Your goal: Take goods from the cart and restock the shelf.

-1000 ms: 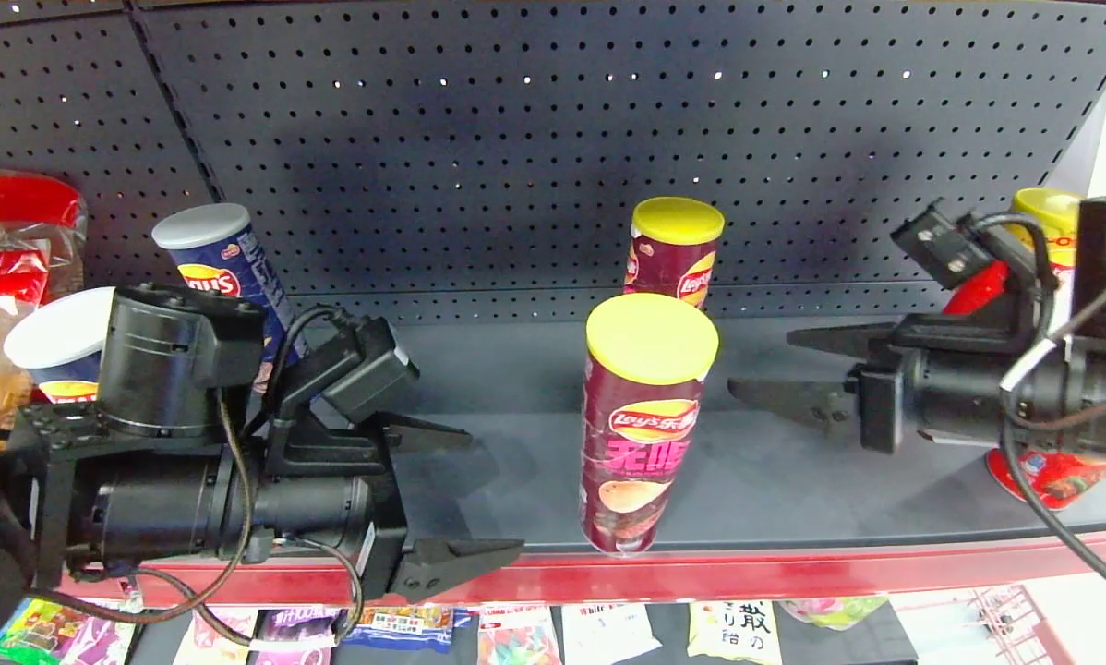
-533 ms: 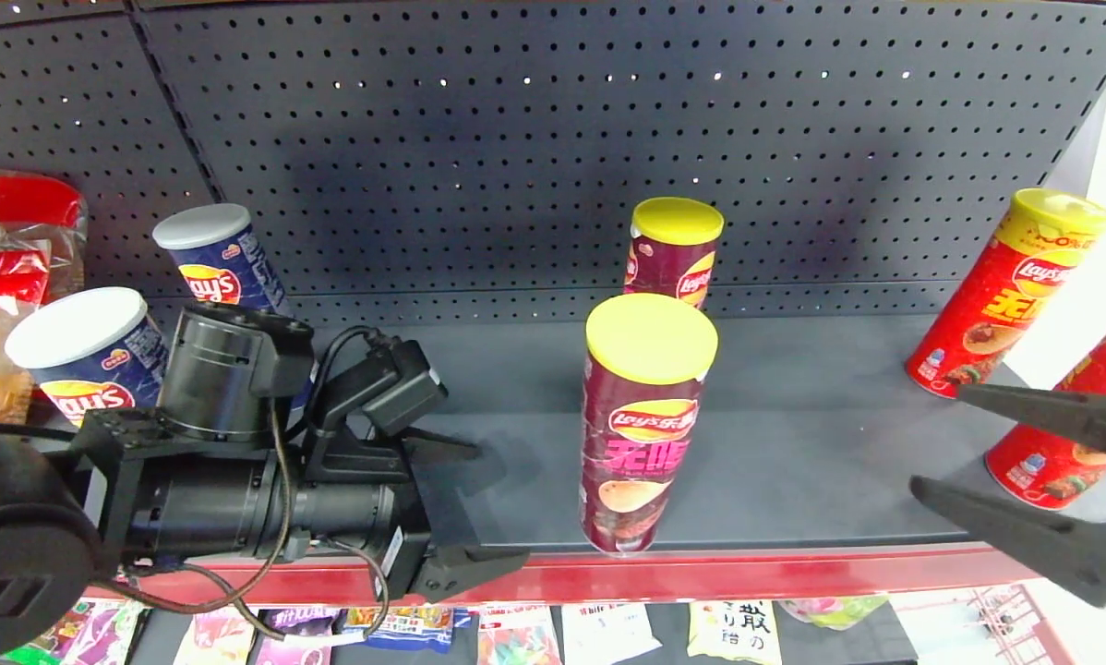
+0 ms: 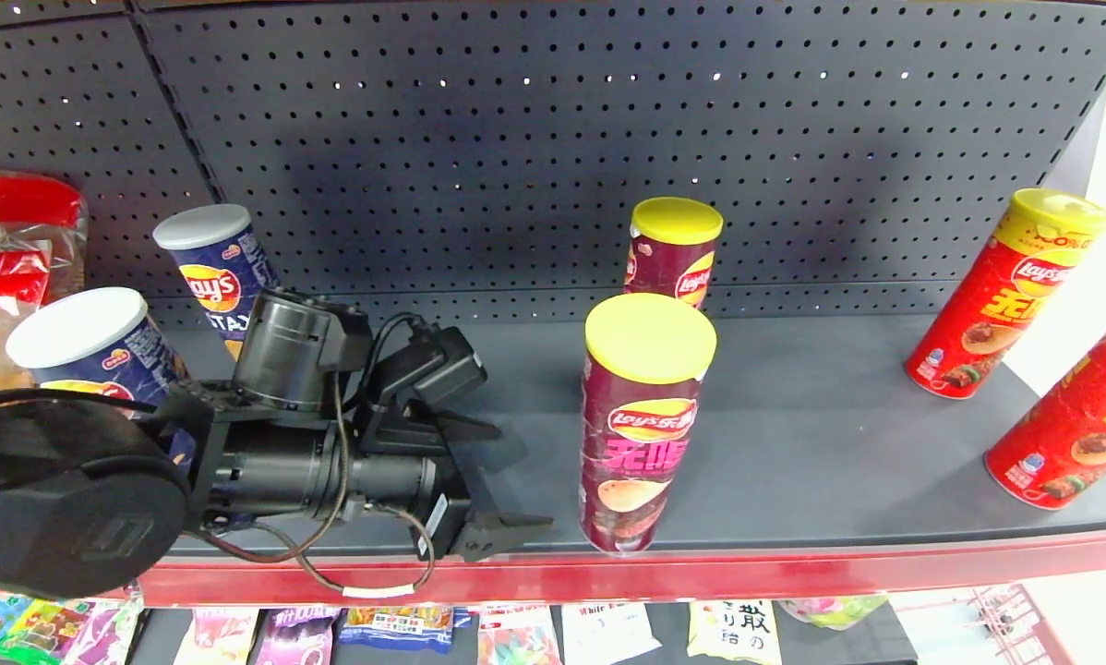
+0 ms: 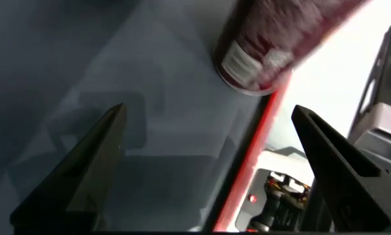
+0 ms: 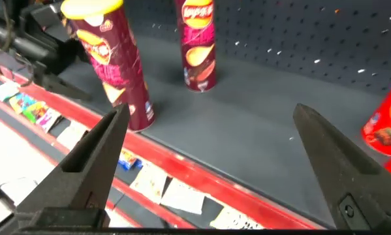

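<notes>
The shelf (image 3: 793, 434) has bare room around its stock, so I judge only the right arm is due at the cart. My left gripper (image 3: 521, 476) lies low over the shelf, fingers spread wide and empty. The right gripper (image 5: 211, 163) hangs off the front, equally wide and empty. I'd move the left on toward the front maroon can (image 3: 645, 425) upright at the red lip (image 3: 747, 573). The left wrist view gives me that can's base by the lip. The right wrist view separates the rear can (image 5: 198, 46), which the head view foreshortens.
</notes>
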Controlling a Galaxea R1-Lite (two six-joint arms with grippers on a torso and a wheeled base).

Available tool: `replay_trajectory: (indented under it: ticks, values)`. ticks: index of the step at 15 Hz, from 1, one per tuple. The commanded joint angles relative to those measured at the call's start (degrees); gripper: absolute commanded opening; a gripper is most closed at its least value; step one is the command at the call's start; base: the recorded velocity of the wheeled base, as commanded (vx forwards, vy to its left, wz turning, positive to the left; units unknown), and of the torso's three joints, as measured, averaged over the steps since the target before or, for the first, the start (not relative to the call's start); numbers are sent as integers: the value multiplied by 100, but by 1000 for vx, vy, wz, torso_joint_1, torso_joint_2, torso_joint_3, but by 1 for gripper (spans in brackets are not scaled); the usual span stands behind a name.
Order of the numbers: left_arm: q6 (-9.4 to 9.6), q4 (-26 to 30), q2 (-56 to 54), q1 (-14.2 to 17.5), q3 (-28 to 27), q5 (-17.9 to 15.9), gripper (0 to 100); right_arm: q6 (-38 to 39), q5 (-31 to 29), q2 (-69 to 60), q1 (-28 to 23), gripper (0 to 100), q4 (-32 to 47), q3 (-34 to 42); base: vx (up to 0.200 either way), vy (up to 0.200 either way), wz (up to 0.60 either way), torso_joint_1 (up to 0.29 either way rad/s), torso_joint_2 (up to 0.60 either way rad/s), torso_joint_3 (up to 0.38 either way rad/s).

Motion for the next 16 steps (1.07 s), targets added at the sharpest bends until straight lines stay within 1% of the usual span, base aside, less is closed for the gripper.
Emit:
replay_trajectory:
  ticks: [1,5,10,16]
  values:
    - [-1,-2,283,-51,-228,1,100,-4,-3,-91,-56,100,-1,-23,0,0,0,0,0,0]
    - [-18,-2,529,-166,-430,10,100,5,-3,-91,-135,100,-1,-102,0,0,0,0,0,0]
    - [-10,-2,732,-183,-650,54,100,5,-3,-99,-153,100,8,-128,0,0,0,0,0,0]
    - [-36,-2,767,-175,-659,89,100,5,-3,-91,-206,100,8,-137,0,0,0,0,0,0]
